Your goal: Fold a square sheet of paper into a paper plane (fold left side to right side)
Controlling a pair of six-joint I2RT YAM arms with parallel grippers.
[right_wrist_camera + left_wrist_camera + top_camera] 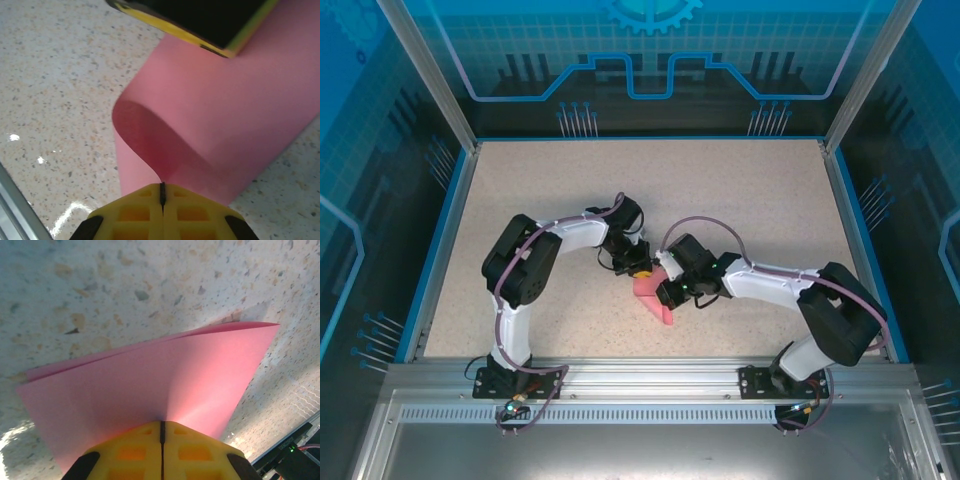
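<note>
**Paper pinched in a loop**

My yellow jaws are pressed together on the pink sheet of paper [225,115], which curls over itself above the speckled worktop [60,75]. A black-and-yellow finger [210,20] sits at its far end

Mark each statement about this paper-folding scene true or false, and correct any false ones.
1. The left end effector and the right end effector are both shut on the pink paper. True.
2. The table has a speckled beige surface. True.
3. The paper lies flat and unfolded. False: it is bent over on itself, with a rounded loop in the right wrist view.
4. One arm is parked far from the paper. False: the left arm and the right arm meet at it mid-table.
</note>
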